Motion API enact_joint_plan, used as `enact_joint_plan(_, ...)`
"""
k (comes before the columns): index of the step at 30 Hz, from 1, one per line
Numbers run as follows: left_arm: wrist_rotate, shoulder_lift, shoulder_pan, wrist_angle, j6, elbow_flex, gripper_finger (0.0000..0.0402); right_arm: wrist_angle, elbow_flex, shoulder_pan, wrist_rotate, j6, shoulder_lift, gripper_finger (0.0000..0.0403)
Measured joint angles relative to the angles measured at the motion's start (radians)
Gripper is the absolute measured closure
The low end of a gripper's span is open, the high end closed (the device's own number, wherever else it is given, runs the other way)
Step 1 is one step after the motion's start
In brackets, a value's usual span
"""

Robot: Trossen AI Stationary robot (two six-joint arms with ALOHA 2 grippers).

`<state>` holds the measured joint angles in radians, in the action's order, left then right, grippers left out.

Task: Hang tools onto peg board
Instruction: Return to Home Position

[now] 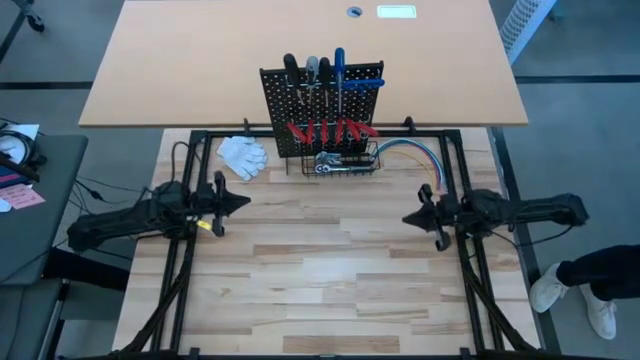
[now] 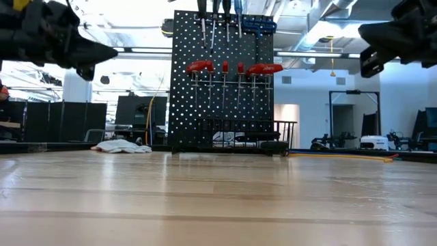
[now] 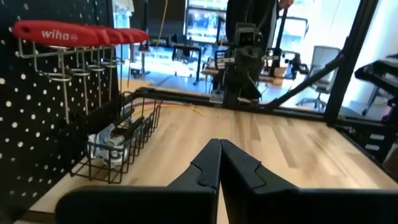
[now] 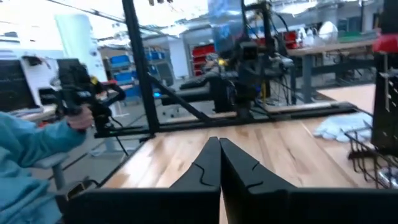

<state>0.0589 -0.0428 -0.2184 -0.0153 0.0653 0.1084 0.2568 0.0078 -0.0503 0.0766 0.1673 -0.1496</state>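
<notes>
- High view: the upright black perforated metal peg board [image 1: 322,100] stands at the far edge of the pale wooden slatted table [image 1: 320,280], centred between the arms. The black-, grey- and blue-handled screwdrivers [image 1: 318,68] sit along its top. The red-handled tools [image 1: 332,130] hang lower down. A chrome ratchet wrench [image 1: 328,163] lies in the black wire basket [image 1: 350,160] at the board's base. The white gloves [image 1: 243,155] lie to its left and the curved bundle of coloured cables [image 1: 412,152] to its right. The left gripper [image 1: 242,200] and the right gripper [image 1: 408,218] point at each other, well apart.
- Low view: the screwdrivers [image 2: 218,12] hang with long axes vertical, handles up. The red-handled tools [image 2: 232,68] carry level handles, with shafts pointing straight down. Both grippers are raised above the table, left gripper [image 2: 113,49], right gripper [image 2: 362,29].
- Left wrist view: white lettering "wiha" reads along the nearest red handle [image 3: 46,32]. The left gripper [image 3: 219,144] has its fingers pressed together, holding nothing.
- Right wrist view: the right gripper [image 4: 219,143] is likewise pressed together and empty. A person's hand [image 4: 78,118], in a teal sleeve, holds a black device beyond the table.
</notes>
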Motion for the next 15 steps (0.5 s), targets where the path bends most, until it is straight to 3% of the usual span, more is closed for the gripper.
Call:
enact_joint_plan(8, 0.021, 0.001, 0.000, 0.073, 0.042, -0.094, 0.0400, -0.006, 0.000, -0.057, -0.045, -0.068, 0.005, 0.0401)
enact_joint_plan(15, 0.048, -0.006, 0.010, 0.068, -0.005, -0.098, 0.0400, -0.046, -0.001, -0.068, -0.111, -0.073, 0.004, 0.0401)
